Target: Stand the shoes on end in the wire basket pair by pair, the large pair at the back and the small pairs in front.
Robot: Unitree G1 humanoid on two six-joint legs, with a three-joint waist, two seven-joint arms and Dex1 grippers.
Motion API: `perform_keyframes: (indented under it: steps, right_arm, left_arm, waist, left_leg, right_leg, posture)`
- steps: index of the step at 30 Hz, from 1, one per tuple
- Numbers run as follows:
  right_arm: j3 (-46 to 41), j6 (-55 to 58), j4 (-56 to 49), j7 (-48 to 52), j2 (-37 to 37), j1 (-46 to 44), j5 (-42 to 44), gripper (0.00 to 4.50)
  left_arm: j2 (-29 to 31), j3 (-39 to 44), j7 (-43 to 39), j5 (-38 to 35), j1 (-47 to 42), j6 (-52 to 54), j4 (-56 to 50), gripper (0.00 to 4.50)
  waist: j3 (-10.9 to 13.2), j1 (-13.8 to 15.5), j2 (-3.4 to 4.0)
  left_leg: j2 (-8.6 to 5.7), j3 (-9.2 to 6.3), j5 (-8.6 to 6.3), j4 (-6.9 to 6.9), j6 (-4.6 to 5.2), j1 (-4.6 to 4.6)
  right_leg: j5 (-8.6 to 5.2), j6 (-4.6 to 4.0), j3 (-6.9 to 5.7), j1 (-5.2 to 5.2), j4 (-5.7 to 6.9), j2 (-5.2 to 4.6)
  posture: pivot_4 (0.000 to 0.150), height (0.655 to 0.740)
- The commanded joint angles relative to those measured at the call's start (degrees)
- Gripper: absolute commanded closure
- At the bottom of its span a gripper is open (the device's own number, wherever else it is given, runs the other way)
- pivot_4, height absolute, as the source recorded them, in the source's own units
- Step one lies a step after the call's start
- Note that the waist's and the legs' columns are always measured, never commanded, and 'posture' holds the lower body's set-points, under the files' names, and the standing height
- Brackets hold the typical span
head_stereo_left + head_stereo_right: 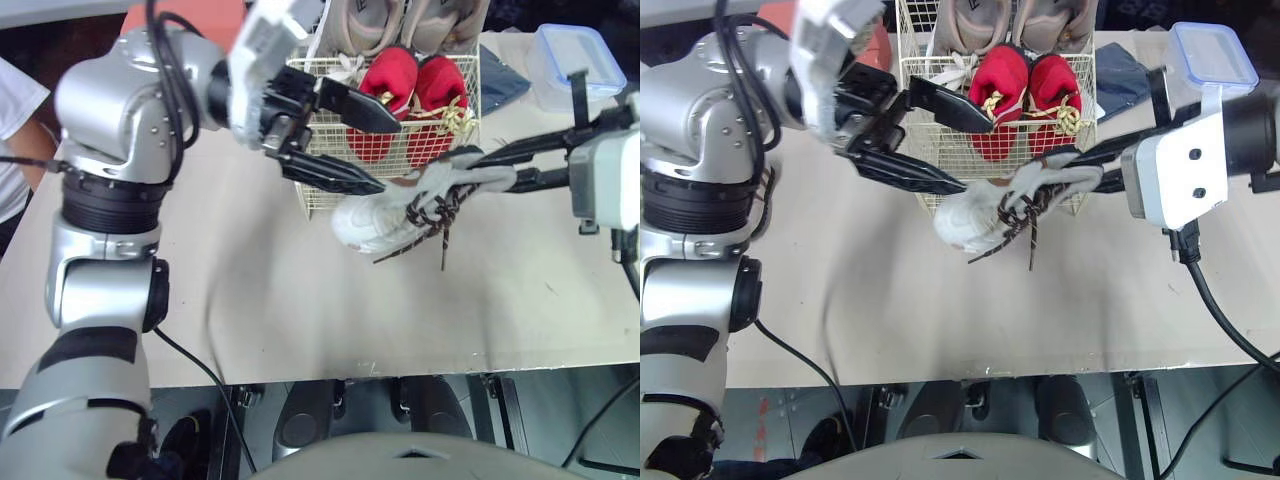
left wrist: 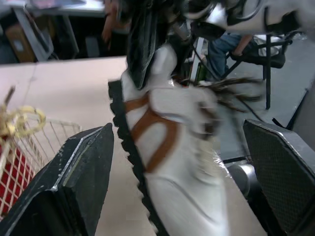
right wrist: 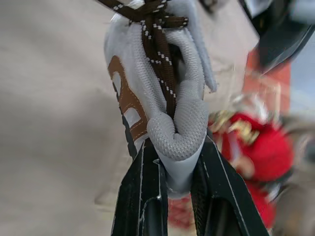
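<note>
Looking across the table (image 1: 300,300) from our side, we first see the white shoe (image 1: 385,215) with brown laces. Our right gripper (image 3: 176,147) has its jaws clamped on the soft grey top part of the shoe. It holds the shoe up in the air, just in front of the wire basket (image 1: 318,195). The toe does not touch the table. Our left gripper (image 1: 390,153) is right at the shoe, with its jaws wide apart and the shoe between them. Inside the basket, the red pair (image 1: 415,95) stands on end in the front row. Behind it stands the big pale pair (image 1: 410,20). So we think two pairs are done. The white shoe is not in yet. It has to go in front, next to the red pair, standing up.
</note>
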Motion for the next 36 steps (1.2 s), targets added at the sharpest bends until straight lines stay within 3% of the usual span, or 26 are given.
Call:
perform_keyframes:
  steps: [1, 8, 11, 14, 26, 36]
  right_arm:
    - [0.8, -9.5, 4.1, 1.1, 1.9, -5.6, -5.6, 4.46]
    - [1.6, -25.4, 9.9, -0.7, 6.9, -9.9, -11.0, 4.46]
    - [1.4, -30.7, 11.6, -1.8, 8.7, -11.0, -11.6, 4.50]
    - [1.0, -34.5, 12.8, -2.5, 9.7, -11.4, -11.8, 4.50]
    - [-0.1, -37.5, 13.3, -5.9, 12.4, -12.4, -11.7, 4.50]
    - [-0.8, -38.3, 13.1, -8.0, 13.0, -13.0, -11.4, 4.50]
  left_arm:
    - [-0.4, -1.8, -0.1, 1.7, -1.7, 2.3, -0.8, 0.00]
    - [-2.4, -4.2, 2.2, 7.9, -0.6, 0.4, 1.7, 0.00]
    - [-2.5, -4.7, 2.3, 9.8, -0.1, -0.5, 2.4, 0.77]
    - [-3.3, -3.5, 3.2, 10.8, -0.8, -1.0, 4.4, 1.97]
    - [-4.0, -3.1, 3.8, 14.2, -0.6, -3.7, 6.2, 1.97]
    - [-4.7, -3.0, 3.3, 13.5, 0.6, 0.3, 4.6, 1.97]
  waist:
    - [0.0, -0.1, -0.01]
    - [0.0, -0.2, -0.02]
    - [0.0, -0.2, -0.02]
    - [0.0, -0.2, -0.02]
    - [0.0, -0.2, -0.02]
    - [0.0, -0.3, -0.02]
  left_leg:
    - [0.00, -0.05, 0.00, 0.07, 0.00, -0.05]
    - [-0.01, -0.01, 0.00, 0.07, 0.00, 0.00]
    - [0.00, 0.01, 0.00, 0.06, 0.00, 0.00]
    - [0.01, 0.01, 0.01, 0.06, -0.01, 0.01]
    - [0.01, 0.01, 0.01, 0.08, -0.01, 0.03]
    - [0.01, 0.00, 0.01, 0.08, -0.01, 0.04]
  right_leg:
    - [0.00, 0.00, -0.01, 0.01, -0.02, -0.02]
    - [0.00, 0.01, -0.03, 0.04, 0.04, -0.01]
    - [0.00, 0.01, -0.04, 0.01, 0.05, -0.01]
    - [0.00, 0.01, -0.04, 0.02, 0.05, -0.01]
    - [0.01, 0.00, -0.04, 0.04, 0.08, -0.03]
    - [0.01, 0.00, -0.04, 0.05, 0.09, -0.03]
  posture:
    - [0.150, 0.7400]
    - [0.150, 0.7400]
    - [0.150, 0.7400]
    - [0.150, 0.7400]
    - [0.150, 0.7400]
    - [0.150, 0.7400]
